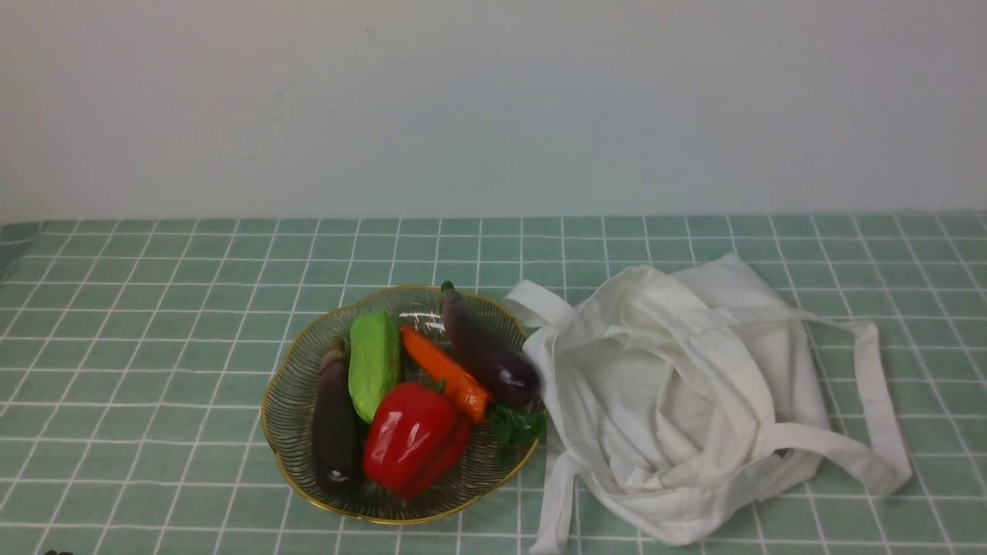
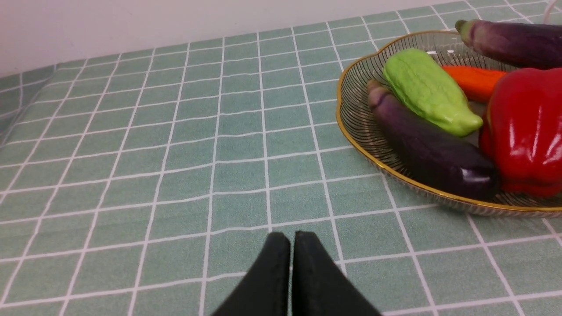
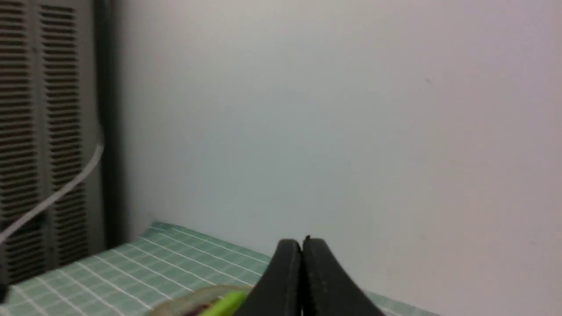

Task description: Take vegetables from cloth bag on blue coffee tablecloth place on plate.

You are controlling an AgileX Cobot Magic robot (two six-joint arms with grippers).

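In w/ glossy purple eggplant (image 1: 490,348) on plate (image 1: 401,518): green squash (image 1: 375,366), carrot (image 1: 445,373), red pepper (image 1: 416,439), darker eggplant (image 1: 338,424). Just beside plate, to R: white cloth bag (image 1: 694,401), slumped, straps splayed. All on teal grid tablecloth (image 1: 154,347). Eggplant plump at near end, tapering to dk green stem tip. L gripper (image 2: 287,235) jaws together, nothing between; R gripper (image 3: 301,241) same.

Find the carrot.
In the front view, the carrot lies in the dish, left of the bag, between the green vegetable and the plumper eggplant, just behind the red pepper.
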